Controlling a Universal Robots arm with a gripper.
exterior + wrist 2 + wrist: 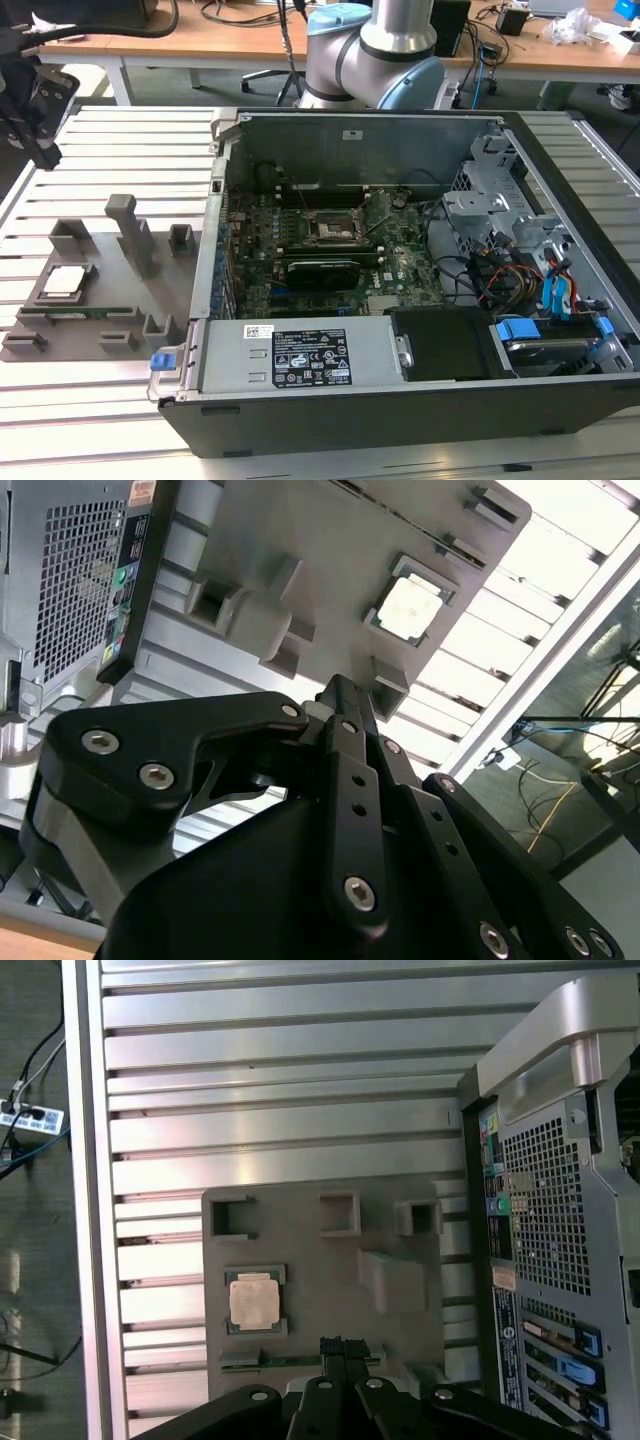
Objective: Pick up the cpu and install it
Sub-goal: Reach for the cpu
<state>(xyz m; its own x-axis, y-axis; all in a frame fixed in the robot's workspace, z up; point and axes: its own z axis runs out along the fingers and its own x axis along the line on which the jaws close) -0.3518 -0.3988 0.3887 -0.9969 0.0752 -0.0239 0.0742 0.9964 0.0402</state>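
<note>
The cpu [62, 282] is a small square chip with a silvery top, lying flat in a recess of the grey fixture plate [110, 290] at the exterior view's left. Both wrist views show the cpu [253, 1301] [411, 609] on that plate. My black gripper [48, 155] hangs high above the slatted table, beyond the fixture's far end and well clear of the chip. Its fingertips [333, 1347] meet with nothing between them, so it is shut and empty. The dark metal-framed socket [330, 228] sits on the motherboard inside the open computer case [400, 400].
A thin green memory stick [70, 313] lies in a slot of the fixture near the cpu. Grey upright posts [135, 230] rise from the fixture. The case's side wall [212, 240] stands right beside the fixture. Cables and drive bays [530, 270] fill the case's right part.
</note>
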